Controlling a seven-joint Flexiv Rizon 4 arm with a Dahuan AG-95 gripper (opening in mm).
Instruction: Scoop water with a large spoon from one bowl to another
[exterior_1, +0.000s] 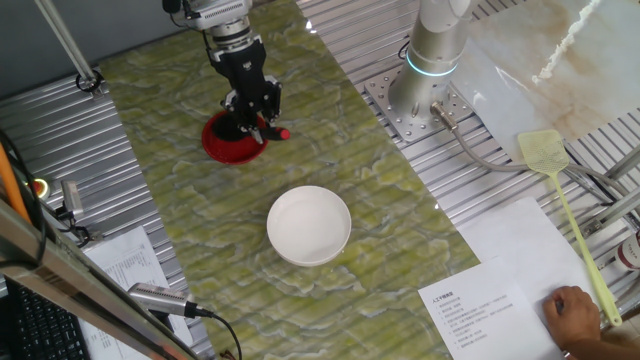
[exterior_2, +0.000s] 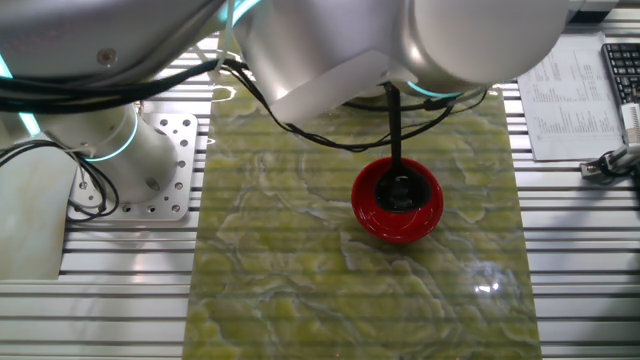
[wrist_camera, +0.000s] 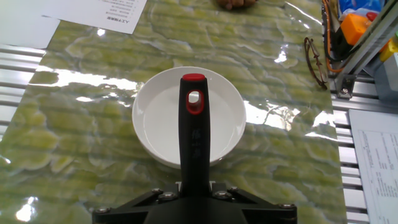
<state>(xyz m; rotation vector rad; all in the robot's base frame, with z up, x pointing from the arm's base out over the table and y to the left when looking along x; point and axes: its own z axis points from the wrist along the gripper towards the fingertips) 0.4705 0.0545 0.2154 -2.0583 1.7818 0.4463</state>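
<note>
The black two-finger end effector (exterior_1: 250, 105) pinches the long thin handle of the black ladle with a red tip (wrist_camera: 193, 134). The ladle's round head sits inside the glossy red bowl (exterior_2: 397, 205) on the green marbled surface (exterior_1: 330, 140). No water can be made out in the red bowl. The round white bowl (exterior_1: 309, 225) stands apart, nearer the printed sheet. A yellow-green fly swatter (exterior_1: 560, 195) lies to the side.

Green marbled mat (exterior_1: 380, 200) on table: red bowl (exterior_1: 225, 146), white bowl (exterior_1: 309, 225).
</note>
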